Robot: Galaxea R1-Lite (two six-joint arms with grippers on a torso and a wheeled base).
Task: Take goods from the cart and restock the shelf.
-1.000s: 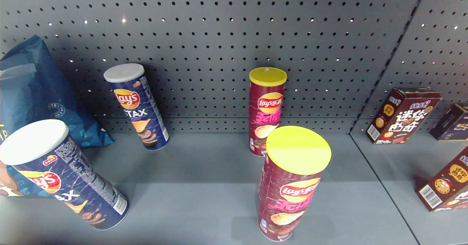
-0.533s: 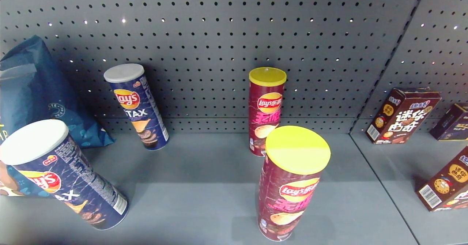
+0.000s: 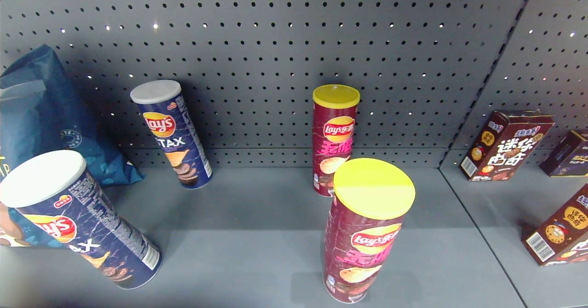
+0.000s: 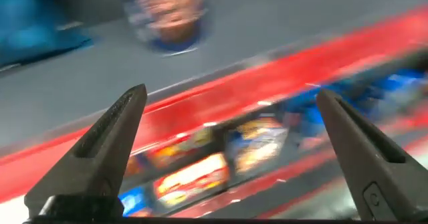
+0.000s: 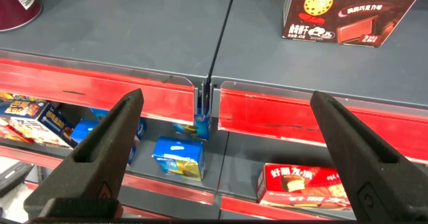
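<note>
Bare shelf (image 3: 248,234) runs open from front edge to pegboard (image 3: 275,46) between the front blue can (image 3: 82,220) at left and the front red can (image 3: 363,239) at centre. A narrower lane separates that red can from the brown box (image 3: 558,230) at right.

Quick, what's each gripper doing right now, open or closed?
Left gripper: open, holding nothing.
Right gripper: open, holding nothing.

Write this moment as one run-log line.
left hand: open, empty | right hand: open, empty, facing red shelf rail | shelf: front blue can, back blue can, front maroon can, back maroon can
</note>
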